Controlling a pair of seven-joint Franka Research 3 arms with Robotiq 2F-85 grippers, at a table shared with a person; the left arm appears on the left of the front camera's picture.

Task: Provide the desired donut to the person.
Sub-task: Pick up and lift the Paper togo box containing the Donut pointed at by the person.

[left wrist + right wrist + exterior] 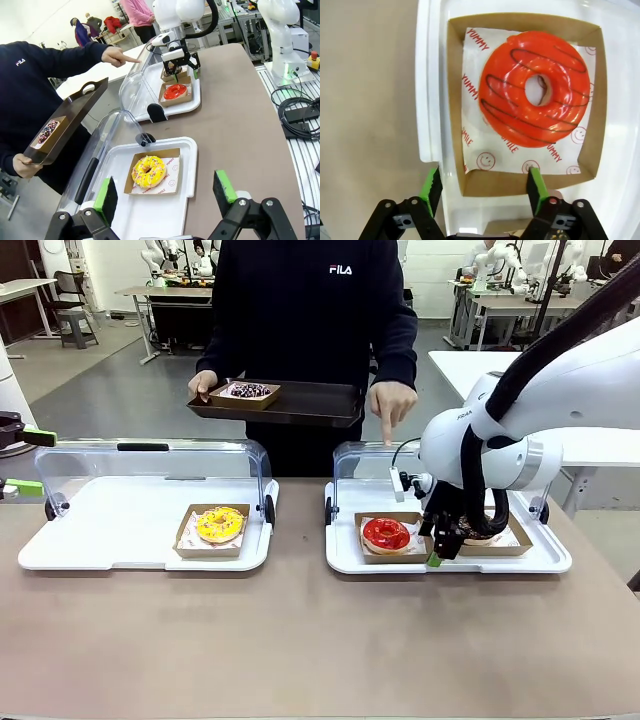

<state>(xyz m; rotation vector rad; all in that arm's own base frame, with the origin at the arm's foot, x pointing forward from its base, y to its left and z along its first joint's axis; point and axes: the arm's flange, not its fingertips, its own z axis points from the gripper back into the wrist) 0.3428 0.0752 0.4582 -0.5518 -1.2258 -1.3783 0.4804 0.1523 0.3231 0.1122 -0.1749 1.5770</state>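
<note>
The person [300, 310] stands at the far side, holding a black tray [320, 405] that carries a dark sprinkled donut [250, 391] in a box. Their other hand [390, 405] points a finger down at the right white tray [540, 558]. On that tray a red glazed donut [386, 533] [535, 87] lies in a cardboard box. My right gripper [445, 540] [484, 177] hangs low over this box's near corner, its green pads wide apart: open, holding nothing. My left gripper [165, 189] [30, 462] is open, off to the left of the yellow donut [220, 524] [148, 171].
Both white trays have clear lids raised at the back; the left tray [100, 530] holds the yellow donut's box. A second box [500, 540] sits on the right tray, partly hidden behind my right gripper. Brown tabletop [300, 640] lies free in front.
</note>
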